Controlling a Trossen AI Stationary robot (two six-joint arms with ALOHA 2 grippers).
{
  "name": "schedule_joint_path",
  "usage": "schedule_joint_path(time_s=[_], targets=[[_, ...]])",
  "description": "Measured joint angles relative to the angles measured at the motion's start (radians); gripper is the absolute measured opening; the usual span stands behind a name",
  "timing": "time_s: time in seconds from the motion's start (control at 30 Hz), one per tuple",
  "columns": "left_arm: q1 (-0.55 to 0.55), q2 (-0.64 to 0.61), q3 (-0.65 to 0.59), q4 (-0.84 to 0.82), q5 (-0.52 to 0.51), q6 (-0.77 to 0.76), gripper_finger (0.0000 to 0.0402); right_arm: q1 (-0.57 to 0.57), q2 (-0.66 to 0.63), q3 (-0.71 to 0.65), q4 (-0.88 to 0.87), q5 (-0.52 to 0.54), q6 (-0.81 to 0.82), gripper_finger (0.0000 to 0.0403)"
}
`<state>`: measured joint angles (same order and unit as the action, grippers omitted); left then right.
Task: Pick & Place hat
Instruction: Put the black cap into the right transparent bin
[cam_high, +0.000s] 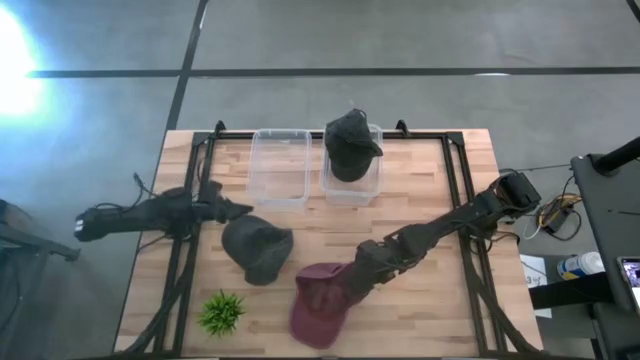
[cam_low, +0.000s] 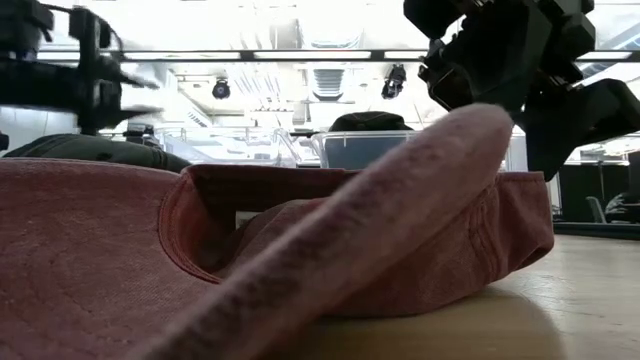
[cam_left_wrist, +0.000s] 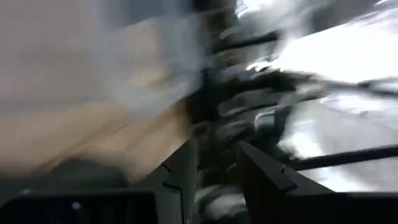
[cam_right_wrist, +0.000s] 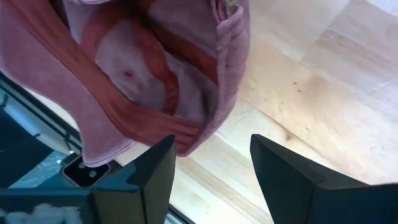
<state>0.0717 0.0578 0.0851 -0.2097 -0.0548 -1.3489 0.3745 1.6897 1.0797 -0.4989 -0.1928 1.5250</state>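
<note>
High view: your right end effector (cam_high: 352, 283) is hovering open and empty, just beside the red hat (cam_high: 320, 304), nearer than the left arm.

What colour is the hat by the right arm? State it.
Faded red hat; the low view shows it best.

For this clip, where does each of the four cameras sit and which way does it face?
High view: overhead, looking straight down on the table; both arms show.
Low view: at tabletop height, looking across the red hat; the right gripper hangs above.
Left wrist view: on the left arm, blurred; its own fingers show.
Right wrist view: on the right arm, looking down past its fingers.
Shared: the red hat appears in the high, low and right wrist views.
</note>
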Motion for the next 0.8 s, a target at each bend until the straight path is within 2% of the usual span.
schedule_joint_path(time_s=[0.1,0.23,0.3,0.43,0.6,0.7,0.8], targets=[[0.001,0.058,0.100,-0.304,0.008,0.050,0.0106,-0.002,0.000,0.000,-0.002,-0.002,-0.013,0.0203],[0.000,0.151,0.259,-0.557,0.017,0.173,0.0102,-0.002,0.000,0.000,-0.017,-0.002,-0.021,0.0203],[0.001,0.213,0.321,-0.631,0.008,0.220,0.0101,-0.002,0.000,0.000,-0.024,-0.002,-0.036,0.0203],[0.003,0.314,0.335,-0.654,0.006,0.259,0.0101,-0.006,0.000,-0.002,-0.026,-0.002,-0.051,0.0203],[0.006,0.471,0.273,-0.627,-0.013,0.236,0.0101,-0.019,0.000,-0.005,-0.032,-0.014,-0.088,0.0203],[0.008,0.575,0.271,-0.557,0.034,0.229,0.0101,-0.024,0.000,-0.005,-0.050,-0.015,-0.101,0.0203],[0.009,0.677,0.313,-0.582,0.054,0.286,0.0101,-0.026,0.000,-0.005,-0.051,-0.018,-0.119,0.0203]])
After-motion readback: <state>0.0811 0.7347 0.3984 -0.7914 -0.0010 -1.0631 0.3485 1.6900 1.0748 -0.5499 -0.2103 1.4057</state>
